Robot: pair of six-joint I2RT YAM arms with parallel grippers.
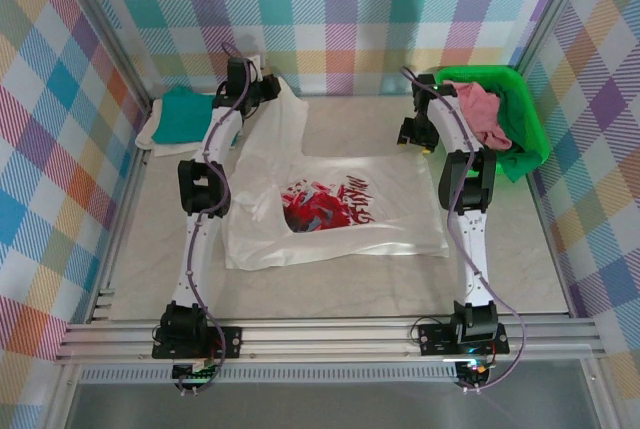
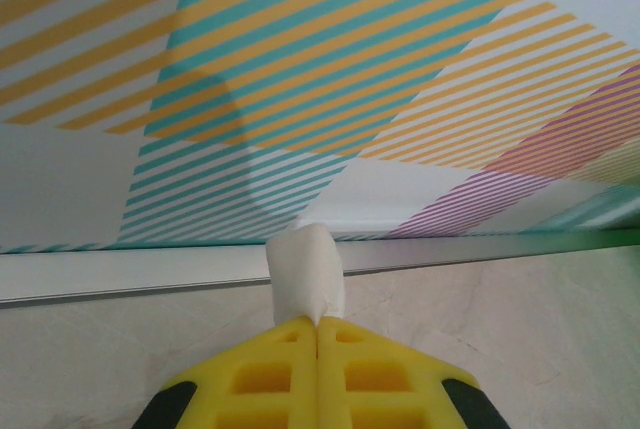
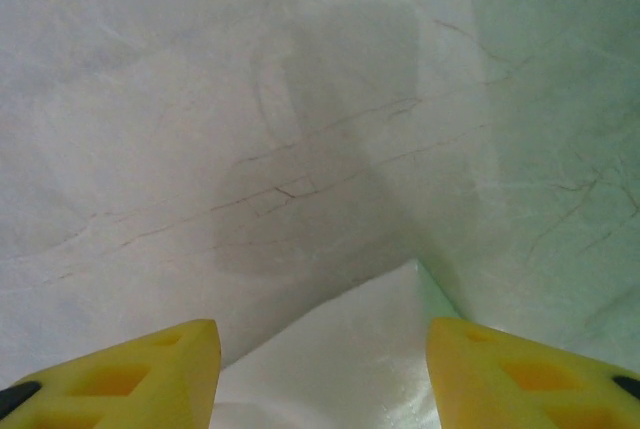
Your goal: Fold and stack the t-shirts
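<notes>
Pinching the white t-shirt's [image 2: 305, 269] edge, the left gripper [image 2: 318, 324] is clamped shut by the back wall [image 2: 300, 69]. The right gripper [image 3: 320, 339] gapes over what seems the shirt's corner; the rest lies spread on the table [image 1: 330, 289].

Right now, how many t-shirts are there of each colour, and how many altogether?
white t-shirt, red-and-blue graphic: 1
teal t-shirt: 1
cream t-shirt, under the teal one: 1
pink t-shirt, in the green basket: 1
green t-shirt, in the green basket: 1
Total: 5 t-shirts
</notes>
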